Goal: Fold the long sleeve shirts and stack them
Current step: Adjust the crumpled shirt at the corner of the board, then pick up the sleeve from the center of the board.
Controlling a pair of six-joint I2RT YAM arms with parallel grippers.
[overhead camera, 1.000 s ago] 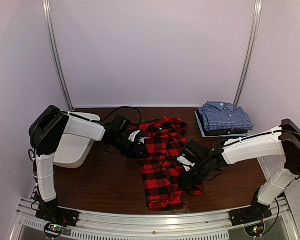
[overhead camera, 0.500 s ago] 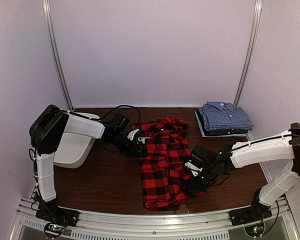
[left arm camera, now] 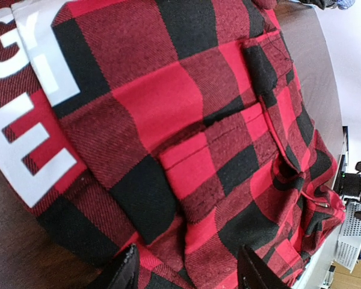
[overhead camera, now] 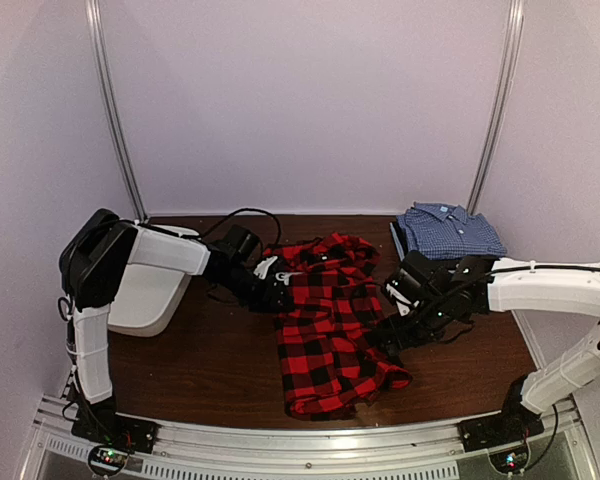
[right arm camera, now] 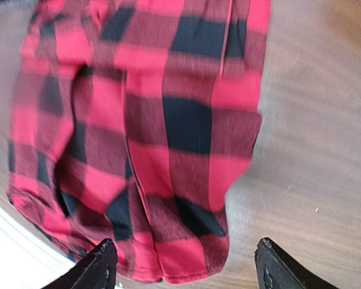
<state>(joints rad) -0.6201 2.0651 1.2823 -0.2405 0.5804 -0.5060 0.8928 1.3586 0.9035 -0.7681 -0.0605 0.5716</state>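
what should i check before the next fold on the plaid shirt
1. Right claw open and empty: ok, nothing sits between its fingers.
2. Left claw has hold of the plaid shirt: cannot tell; its fingers are apart over the cloth.
3. Plaid shirt lying flat: not ok, it is rumpled at the collar end and at the near hem.
4. Blue check shirt folded at the far right, ready as the stack base: ok.
5. White tub out of the plaid shirt's way: ok, it sits apart on the left.
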